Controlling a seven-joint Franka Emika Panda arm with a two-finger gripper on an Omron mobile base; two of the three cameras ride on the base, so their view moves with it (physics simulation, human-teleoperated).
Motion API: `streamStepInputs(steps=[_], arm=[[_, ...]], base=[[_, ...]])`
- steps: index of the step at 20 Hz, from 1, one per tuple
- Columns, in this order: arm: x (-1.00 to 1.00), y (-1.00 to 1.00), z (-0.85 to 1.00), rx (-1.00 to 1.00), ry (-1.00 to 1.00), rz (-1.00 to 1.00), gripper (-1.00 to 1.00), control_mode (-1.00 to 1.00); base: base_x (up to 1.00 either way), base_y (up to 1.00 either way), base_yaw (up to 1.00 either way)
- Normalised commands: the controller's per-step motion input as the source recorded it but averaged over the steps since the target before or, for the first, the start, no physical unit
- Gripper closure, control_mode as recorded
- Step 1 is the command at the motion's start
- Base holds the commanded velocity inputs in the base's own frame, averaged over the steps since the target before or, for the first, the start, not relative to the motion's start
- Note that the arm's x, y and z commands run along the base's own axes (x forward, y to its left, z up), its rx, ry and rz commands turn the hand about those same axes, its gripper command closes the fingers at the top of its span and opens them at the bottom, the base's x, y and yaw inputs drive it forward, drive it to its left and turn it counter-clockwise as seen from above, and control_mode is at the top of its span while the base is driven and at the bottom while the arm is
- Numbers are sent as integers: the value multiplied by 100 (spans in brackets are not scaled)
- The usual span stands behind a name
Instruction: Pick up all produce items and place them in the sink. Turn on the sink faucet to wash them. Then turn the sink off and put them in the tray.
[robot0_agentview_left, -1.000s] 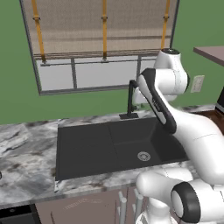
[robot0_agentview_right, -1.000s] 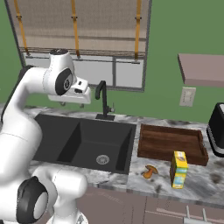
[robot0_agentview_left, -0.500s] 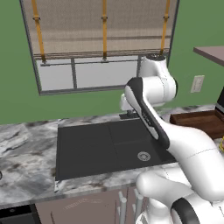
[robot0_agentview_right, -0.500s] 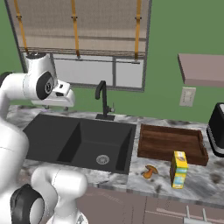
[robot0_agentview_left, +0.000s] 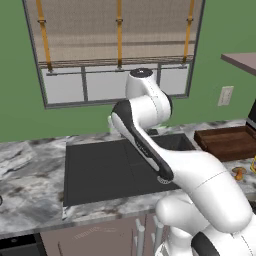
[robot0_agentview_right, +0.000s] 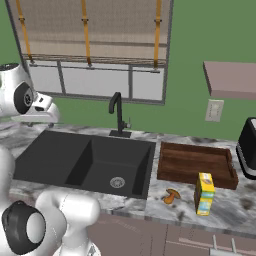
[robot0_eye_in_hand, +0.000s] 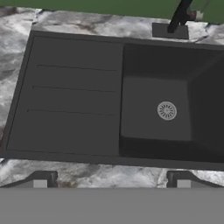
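Tool (robot0_eye_in_hand: 111, 179) spread, empty, above sink (robot0_eye_in_hand: 65, 144) front rim; basin bare; faucet (robot0_eye_in_hand: 177, 19) far edge.

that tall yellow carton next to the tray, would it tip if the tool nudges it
Probably yes. The yellow carton stands upright on the counter on a narrow base, taller than it is wide, so a push near its top would likely topple it. It looks stiff and boxy, so it should slide rather than roll if pushed low. The tray just behind could stop it.
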Motion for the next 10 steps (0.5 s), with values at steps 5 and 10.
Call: streamStepInputs(steps=[5, 10], arm=[[0, 91, -9, -8, 5, 0, -100, -100], [0, 86, -8, -5, 8, 0, -100, -100]], base=[[0, 0, 0], [0, 0, 0]])
